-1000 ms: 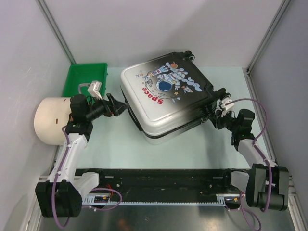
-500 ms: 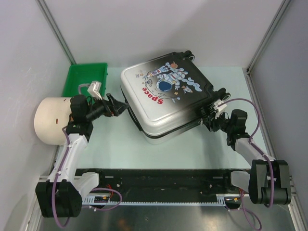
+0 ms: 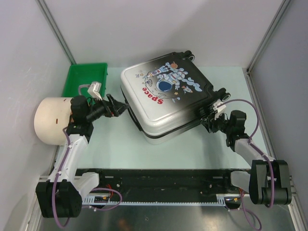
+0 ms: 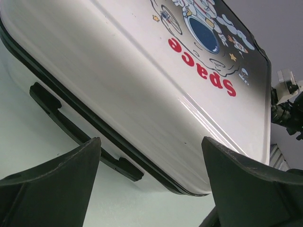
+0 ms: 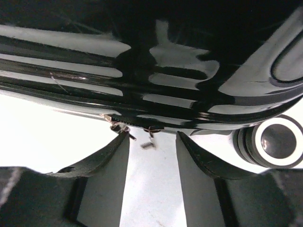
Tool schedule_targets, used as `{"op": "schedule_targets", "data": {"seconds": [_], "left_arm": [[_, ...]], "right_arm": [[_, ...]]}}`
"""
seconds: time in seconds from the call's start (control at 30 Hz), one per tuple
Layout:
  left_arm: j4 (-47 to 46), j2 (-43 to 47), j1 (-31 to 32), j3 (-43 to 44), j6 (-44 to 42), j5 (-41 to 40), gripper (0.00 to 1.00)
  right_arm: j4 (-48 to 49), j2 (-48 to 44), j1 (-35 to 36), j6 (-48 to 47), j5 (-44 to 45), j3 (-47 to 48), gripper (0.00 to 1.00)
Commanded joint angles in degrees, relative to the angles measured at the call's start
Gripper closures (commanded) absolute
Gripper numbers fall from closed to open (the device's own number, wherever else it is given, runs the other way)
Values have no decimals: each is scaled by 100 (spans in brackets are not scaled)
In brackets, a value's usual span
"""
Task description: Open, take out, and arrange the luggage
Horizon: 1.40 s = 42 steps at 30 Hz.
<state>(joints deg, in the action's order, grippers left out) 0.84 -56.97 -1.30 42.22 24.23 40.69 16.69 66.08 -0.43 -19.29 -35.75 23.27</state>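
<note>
A: Over the last second the right arm has drawn its elbow in, and the right gripper (image 3: 206, 117) has slid along the near right corner of the large hard-shell suitcase (image 3: 166, 98), the one fading from black to white with the cartoon astronaut and red "Space" print. Its fingers have spread as it went.

B: Is it gripping anything?

A: No. In the wrist view the fingers stand apart with a clear gap. The small metal zipper pull (image 5: 147, 145) hangs loose in that gap, just under the dark zip seam and beside a black wheel (image 5: 277, 142).

B: So the zip is not yet drawn?

A: It seems not. The suitcase lies flat and closed on the pale green table (image 3: 183, 154), print upward and wheels toward the back wall. The spread fingers look lined up for a grip on the pull.

B: And the left arm?

A: It has not moved. It reaches out well above the table, and the left gripper (image 3: 121, 107) stands wide apart and empty at the suitcase's left side, facing the black side handle (image 4: 75, 132). Behind it are the green plastic tray (image 3: 86, 77) and the cream cylinder (image 3: 48, 120).
</note>
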Motion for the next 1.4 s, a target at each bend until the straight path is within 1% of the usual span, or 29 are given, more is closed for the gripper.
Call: {"op": "schedule_targets", "data": {"seconds": [0.0, 0.03, 0.07, 0.1, 0.17, 0.2, 0.3, 0.47, 0.73, 0.83, 0.87, 0.93, 0.97, 1.03, 1.27, 1.37], "left_arm": [[-295, 107, -19, -47, 126, 53, 8], [-312, 98, -28, -56, 135, 36, 8], [-313, 90, -28, -64, 152, 36, 8], [-330, 63, -19, -64, 161, 36, 8], [-365, 55, -19, -73, 179, 27, 8], [-383, 37, -19, -91, 187, 27, 9], [-436, 11, -28, -143, 214, 18, 9], [-506, -25, -28, -214, 310, 9, 9], [-550, -16, -28, -354, 442, -26, 9], [-594, -25, -28, -442, 556, -43, 9], [-603, -25, -19, -468, 609, -43, 9], [-629, -51, -28, -521, 671, -61, 9], [-629, -42, -19, -539, 714, -78, 9], [-638, -69, -28, -583, 767, -131, 10], [-638, -244, -19, -653, 1022, -307, 10], [-647, -367, -28, -662, 1101, -342, 11]], "right_arm": [[440, -8, 25, 162, 252, -6, 54], [493, 10, 25, 180, 313, -15, 56], [598, 18, 25, 180, 444, -24, 62], [634, 36, 25, 136, 498, -33, 65], [730, 45, 25, 110, 604, -50, 71], [731, 54, 25, 110, 604, -59, 71], [818, 80, 25, 136, 481, -76, 70], [924, 124, 25, 154, 191, -121, 65], [1178, 212, 25, 127, 129, -182, 63], [1240, 264, 25, 136, 182, -191, 70], [1240, 265, 25, 136, 208, -191, 79], [1197, 238, 25, 92, 383, -191, 92], [1196, 221, 25, 83, 463, -191, 100], [1231, 186, -18, 92, 568, -191, 100], [1425, 308, -668, 294, 463, 203, 100], [1469, 379, -748, 154, 507, 336, 100]]}}
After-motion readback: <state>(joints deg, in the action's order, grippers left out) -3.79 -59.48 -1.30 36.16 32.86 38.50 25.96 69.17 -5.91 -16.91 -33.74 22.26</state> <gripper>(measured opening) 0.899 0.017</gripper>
